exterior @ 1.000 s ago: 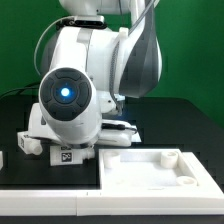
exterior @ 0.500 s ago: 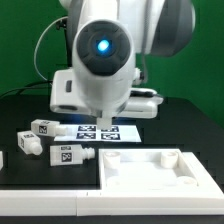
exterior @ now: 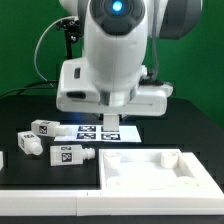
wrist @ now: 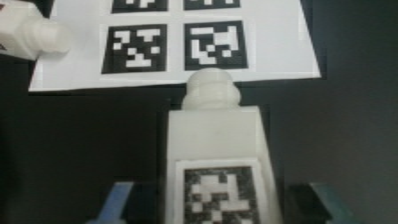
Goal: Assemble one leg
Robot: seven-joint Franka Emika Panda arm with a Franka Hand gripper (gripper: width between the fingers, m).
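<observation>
Holding the leg clenched between its fingers, peg end pointing away, the tool hangs over the marker board. Risk: a shallow grip lets the leg tilt, jamming the peg.

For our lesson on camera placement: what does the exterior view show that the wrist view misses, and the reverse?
Only the exterior view shows the robot arm, three loose legs lying on the table and the large white panel with raised rim.

Only the wrist view shows the held leg's round peg and the tag on its side, with the gripper fingers on either side.

Both show the marker board and the held leg above the table.
</observation>
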